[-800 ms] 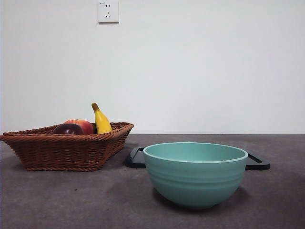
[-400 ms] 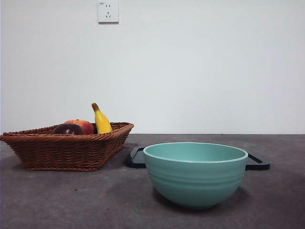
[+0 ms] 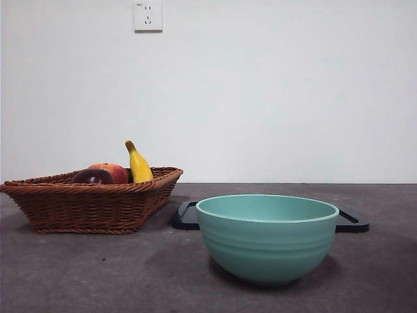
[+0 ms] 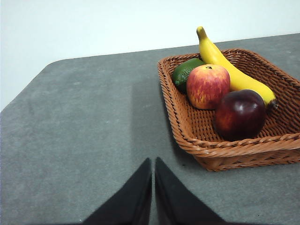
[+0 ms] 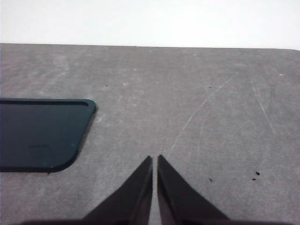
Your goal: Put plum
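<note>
The dark maroon plum point(image 4: 240, 114) lies in a brown wicker basket point(image 4: 220, 152), beside a red-orange fruit point(image 4: 208, 86), a yellow banana point(image 4: 229, 70) and a green fruit point(image 4: 185, 71). In the front view the plum point(image 3: 92, 177) peeks over the rim of the basket point(image 3: 91, 207) at the left. My left gripper point(image 4: 153, 164) is shut and empty over bare table, short of the basket. My right gripper point(image 5: 154, 161) is shut and empty above the grey table, near a black tray point(image 5: 40, 136). Neither arm shows in the front view.
A teal bowl point(image 3: 267, 236) stands on the table at the front middle. The flat black tray point(image 3: 355, 222) lies behind it. A white wall with a socket point(image 3: 148, 15) closes the far side.
</note>
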Tool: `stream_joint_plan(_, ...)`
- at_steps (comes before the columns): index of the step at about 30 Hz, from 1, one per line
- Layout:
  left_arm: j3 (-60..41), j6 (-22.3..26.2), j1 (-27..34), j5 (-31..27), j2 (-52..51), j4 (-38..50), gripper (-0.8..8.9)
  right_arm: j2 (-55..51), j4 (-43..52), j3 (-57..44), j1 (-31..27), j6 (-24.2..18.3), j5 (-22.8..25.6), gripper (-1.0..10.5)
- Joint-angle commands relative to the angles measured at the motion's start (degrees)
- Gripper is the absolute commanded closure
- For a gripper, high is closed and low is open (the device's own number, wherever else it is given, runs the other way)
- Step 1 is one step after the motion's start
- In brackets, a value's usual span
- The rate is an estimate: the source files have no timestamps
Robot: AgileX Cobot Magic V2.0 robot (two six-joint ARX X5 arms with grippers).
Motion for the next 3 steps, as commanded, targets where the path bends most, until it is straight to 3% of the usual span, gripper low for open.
stream_joint_plan(1, -1.2, -0.1, 0.1, -0.2, -0.1, -0.5, 8.04, -0.2, 0.5, -0.3, -0.1, -0.2, -0.1, 9.4)
stream_joint_plan(3, -1.2, -0.1, 0.1, -0.2, -0.1, -0.5, 8.04, -0.2, 0.5, -0.3, -0.1, -0.2, -0.1, 9.4)
